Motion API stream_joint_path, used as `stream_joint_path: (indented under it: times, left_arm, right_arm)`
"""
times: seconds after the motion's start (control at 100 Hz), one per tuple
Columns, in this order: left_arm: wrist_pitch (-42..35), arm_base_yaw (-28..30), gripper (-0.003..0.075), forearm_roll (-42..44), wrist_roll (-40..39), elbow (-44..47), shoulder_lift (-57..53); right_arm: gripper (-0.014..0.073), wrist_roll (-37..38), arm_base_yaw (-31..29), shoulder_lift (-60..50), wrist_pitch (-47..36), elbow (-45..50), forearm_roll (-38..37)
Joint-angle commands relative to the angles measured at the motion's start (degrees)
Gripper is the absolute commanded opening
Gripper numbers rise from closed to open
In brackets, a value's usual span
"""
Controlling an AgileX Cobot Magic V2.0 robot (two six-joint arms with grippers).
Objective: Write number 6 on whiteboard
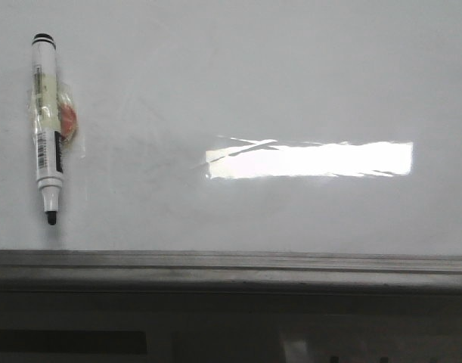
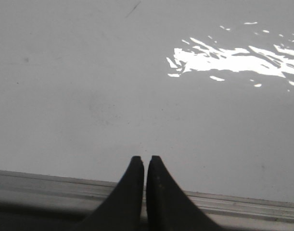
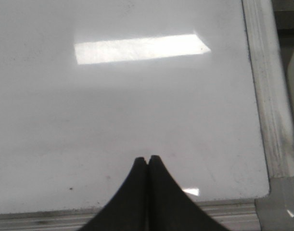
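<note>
The whiteboard (image 1: 253,83) is a large glossy pale board with a bright rectangular reflection and a grey edge rail (image 1: 231,265) at the front. No number 6 shows on it. A white marker (image 1: 46,121) with a black tip lies on the board at the far left, uncapped, tip toward the rail. My left gripper (image 2: 145,158) is shut and empty above the board's near edge. My right gripper (image 3: 147,158) is shut and empty above the board near its right corner. Neither gripper shows in the front view.
A small orange-and-clear piece (image 1: 69,122) lies against the marker's right side. The board's right rail (image 3: 264,86) and rounded corner (image 3: 264,192) show in the right wrist view. Faint smudges mark the board.
</note>
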Motion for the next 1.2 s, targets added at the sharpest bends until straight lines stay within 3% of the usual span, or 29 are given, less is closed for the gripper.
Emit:
stream_joint_path:
  times: [0.0,1.19]
  left_arm:
    - [-3.57,0.08,-0.002,-0.45,-0.42,1.39,-1.56]
    - [-3.57,0.08,-0.002,0.25,-0.32,1.39,-1.56]
  right_arm:
    - [-0.0064,-0.13,0.13,-0.81,-1.13,0.86,0.0]
    - [-0.0064,-0.13,0.13,-0.81,-1.13,0.86,0.0]
